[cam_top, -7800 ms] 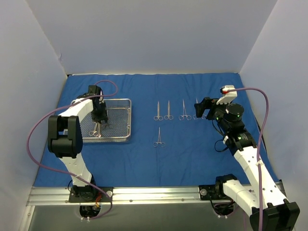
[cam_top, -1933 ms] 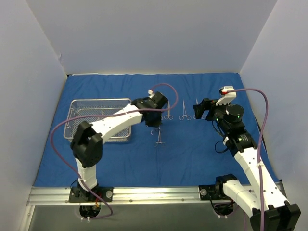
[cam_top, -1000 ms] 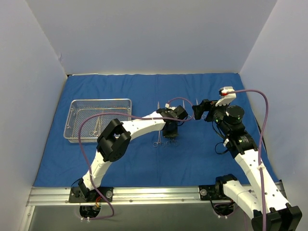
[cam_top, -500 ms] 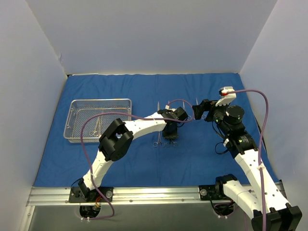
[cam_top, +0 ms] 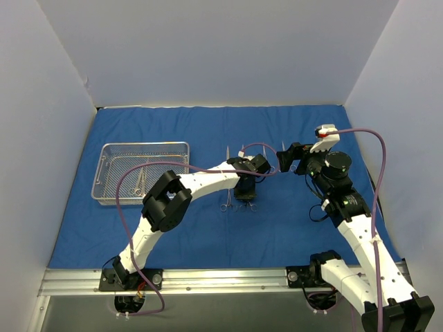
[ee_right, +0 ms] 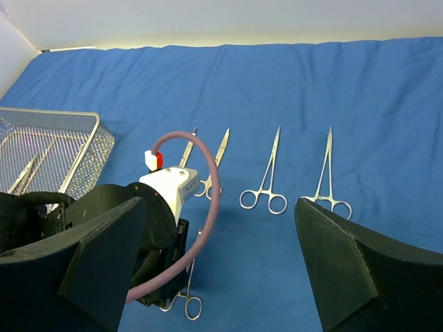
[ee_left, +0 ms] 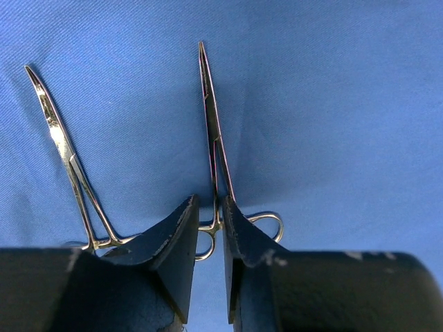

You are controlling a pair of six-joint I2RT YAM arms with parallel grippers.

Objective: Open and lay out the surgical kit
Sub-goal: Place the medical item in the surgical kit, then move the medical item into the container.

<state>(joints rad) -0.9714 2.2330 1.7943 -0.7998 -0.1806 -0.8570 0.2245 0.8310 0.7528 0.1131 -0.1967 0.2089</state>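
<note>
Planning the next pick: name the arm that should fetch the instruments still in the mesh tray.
Left, probably. The tray lies on its side; the right gripper hovers far right, with the left arm between it and the tray.

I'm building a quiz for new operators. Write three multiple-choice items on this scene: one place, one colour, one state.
1. In the top view, the mesh tray lies A) left, B) right, C) centre.
2. The cloth is A) green, B) blue, C) white.
3. The right tool is A) wide open, empty, B) shut on scissors, C) shut on cloth.
Answers: A, it sits near the cloth's left edge; B, plainly royal blue; A, its fingers stand far apart with nothing between.
</note>
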